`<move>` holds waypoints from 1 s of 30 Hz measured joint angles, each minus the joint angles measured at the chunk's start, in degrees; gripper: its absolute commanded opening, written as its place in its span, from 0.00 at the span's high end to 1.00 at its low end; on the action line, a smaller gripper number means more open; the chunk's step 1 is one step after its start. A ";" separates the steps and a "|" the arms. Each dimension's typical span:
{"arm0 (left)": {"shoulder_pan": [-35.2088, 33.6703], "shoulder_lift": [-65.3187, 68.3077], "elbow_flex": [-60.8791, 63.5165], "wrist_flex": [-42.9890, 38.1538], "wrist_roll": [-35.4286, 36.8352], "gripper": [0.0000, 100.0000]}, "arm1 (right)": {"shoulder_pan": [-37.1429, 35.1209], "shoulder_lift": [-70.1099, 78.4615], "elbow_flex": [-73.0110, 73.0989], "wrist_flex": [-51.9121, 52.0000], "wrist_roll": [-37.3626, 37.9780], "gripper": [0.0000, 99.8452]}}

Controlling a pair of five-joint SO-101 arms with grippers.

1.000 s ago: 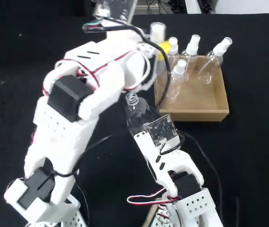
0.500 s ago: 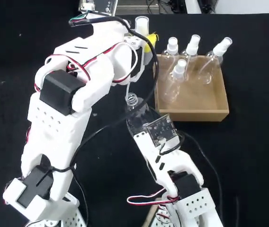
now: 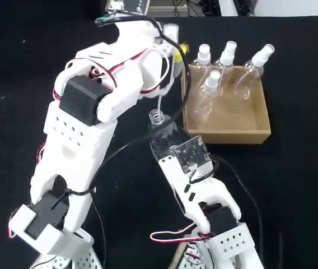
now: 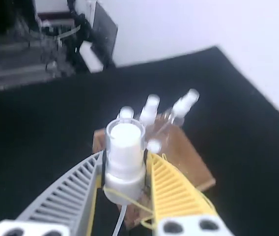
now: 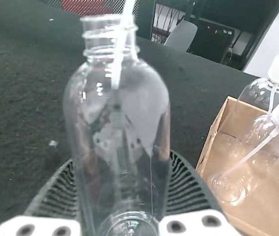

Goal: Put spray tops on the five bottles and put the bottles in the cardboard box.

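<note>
Swung away from the cardboard box (image 3: 229, 136) side, the spray top (image 4: 125, 157) now hangs over the open bottle (image 5: 117, 132), its dip tube (image 3: 159, 103) reaching down to the threaded neck and apparently just entering it. The left tool (image 4: 125, 169) is clamped on the top's collar so the tube dangles free, while the right tool (image 5: 122, 182) grips the bottle upright over the black surface (image 3: 293, 168) as a steady target, near the box where four capped bottles (image 3: 212, 84) stand.

A black table (image 3: 299, 190) stretches back to a white wall (image 4: 179, 24) behind it.
</note>
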 measured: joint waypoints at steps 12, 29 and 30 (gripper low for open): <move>0.00 1.67 0.00 14.15 0.09 0.73 | -0.18 0.00 0.00 0.00 0.00 0.99; -14.59 1.67 -2.11 17.76 -3.16 0.75 | 2.02 -0.70 -0.35 0.18 -1.58 0.99; -16.53 1.67 -0.88 17.85 -3.52 0.75 | 3.78 -1.67 -1.32 0.88 -3.16 0.99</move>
